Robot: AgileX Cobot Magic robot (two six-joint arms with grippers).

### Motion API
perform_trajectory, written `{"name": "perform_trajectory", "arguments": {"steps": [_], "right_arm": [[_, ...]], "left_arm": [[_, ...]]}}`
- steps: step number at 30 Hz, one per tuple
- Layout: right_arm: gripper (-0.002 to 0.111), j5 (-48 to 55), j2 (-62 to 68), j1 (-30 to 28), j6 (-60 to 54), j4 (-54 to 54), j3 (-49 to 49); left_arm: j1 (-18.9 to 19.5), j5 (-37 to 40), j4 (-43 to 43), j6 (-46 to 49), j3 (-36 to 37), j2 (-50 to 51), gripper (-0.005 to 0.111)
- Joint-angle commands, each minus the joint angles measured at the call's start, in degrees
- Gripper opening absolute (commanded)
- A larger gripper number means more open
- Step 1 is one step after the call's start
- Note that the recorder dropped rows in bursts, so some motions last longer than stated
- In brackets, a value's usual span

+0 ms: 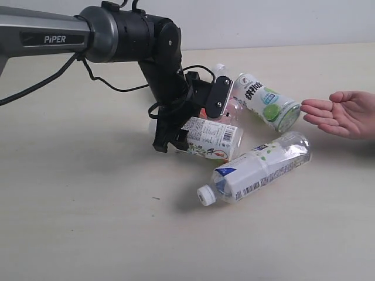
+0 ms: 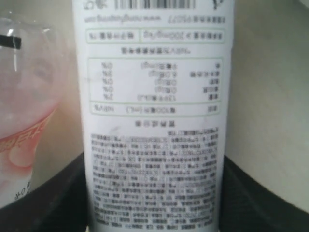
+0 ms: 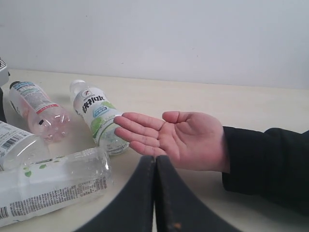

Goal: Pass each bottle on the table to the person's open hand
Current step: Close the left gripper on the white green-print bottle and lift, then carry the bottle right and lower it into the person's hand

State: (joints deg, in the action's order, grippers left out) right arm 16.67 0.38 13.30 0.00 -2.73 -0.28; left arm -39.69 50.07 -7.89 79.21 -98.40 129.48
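Left gripper [image 1: 170,139] straddles the floral white bottle [image 1: 212,138], lying on the table [image 1: 88,211] well apart from the person's open hand [image 1: 343,112], though whether it bites I cannot tell; right gripper [image 3: 155,188] pinched closed; the bottle looks empty, light, crushable, slick, so squeeze gently mid-label.

SURFACE: pale beige table [image 1: 88,228], faint wood grain | LOAD: four bottles, all lying on their sides | ITEMS: blue-label bottle [image 1: 261,165], nearest the exterior camera; floral-label bottle [image 1: 211,139] just behind it; pink-label bottle [image 3: 38,108]; green-label bottle [image 1: 266,100] farthest back
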Motion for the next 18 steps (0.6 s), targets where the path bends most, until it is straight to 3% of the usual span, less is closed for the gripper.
{"name": "perform_trajectory", "arguments": {"steps": [1,2,10,18], "right_arm": [[0.000,-0.4,-0.4,0.2,0.0,-0.1,0.3],[0.000,-0.4,-0.4,0.2,0.0,-0.1,0.3],[0.000,-0.5,-0.4,0.2,0.0,-0.1,0.3],[0.000,-0.5,-0.4,0.2,0.0,-0.1,0.3]], "left_arm": [[-0.4,0.2,-0.5,0.0,-0.3,0.3,0.014],[-0.4,0.2,-0.5,-0.5,-0.3,0.3,0.000],[-0.4,1.2,-0.3,-3.5,-0.3,-3.3,0.000],[-0.4,8.9,-2.3,-5.3,-0.3,-8.3,0.000]]}}
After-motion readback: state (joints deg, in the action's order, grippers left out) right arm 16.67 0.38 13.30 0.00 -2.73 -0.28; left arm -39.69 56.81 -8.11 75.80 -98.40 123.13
